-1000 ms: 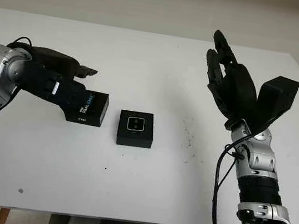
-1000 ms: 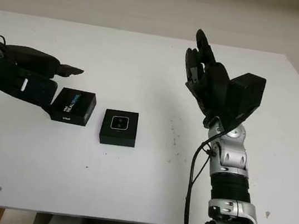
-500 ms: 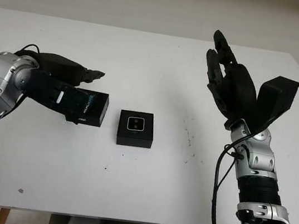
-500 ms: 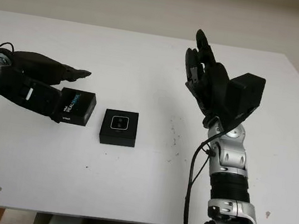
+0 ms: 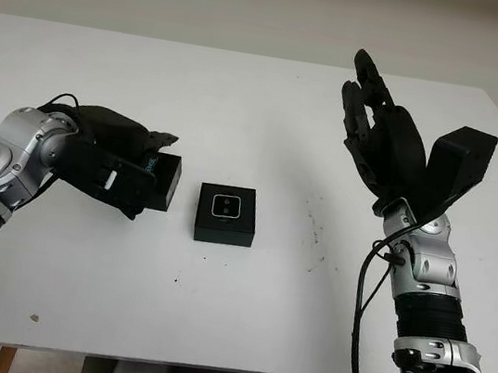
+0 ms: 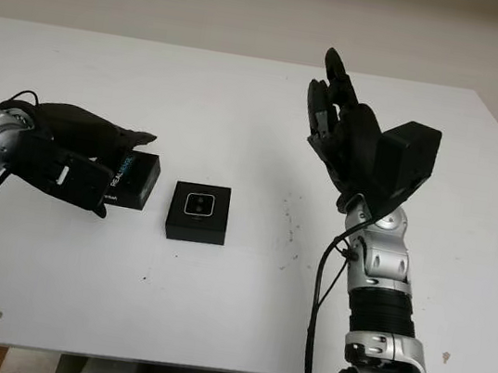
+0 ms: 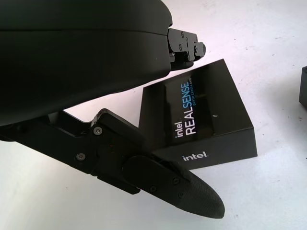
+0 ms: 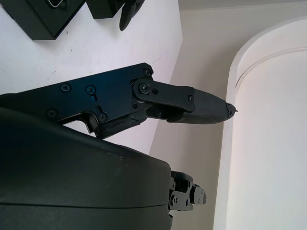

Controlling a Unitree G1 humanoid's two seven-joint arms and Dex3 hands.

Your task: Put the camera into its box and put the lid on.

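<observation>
A black box (image 5: pixel 224 230) sits at the table's middle with the small camera (image 5: pixel 227 206) lying in it, lenses up. Just left of it lies the black lid (image 5: pixel 167 184), printed "Intel RealSense" (image 7: pixel 189 108), flat on the table. My left hand (image 5: pixel 149 176) straddles the lid's left half: one fingertip (image 7: pixel 184 45) hangs over its far edge with a gap, and the thumb (image 7: pixel 182 191) lies along its near side. My right hand (image 5: pixel 378 140) is held up above the table's right side, open and holding nothing.
The white table (image 5: pixel 270 105) has bare room around the box; a few dark specks (image 5: pixel 314 239) mark it to the right of the box. Its far edge meets a pale wall, and its near edge runs just above my arms' bases.
My left hand has slid right and nearer, from beside the lid's left end to over and around it. The lid, box and right hand have stayed put.
</observation>
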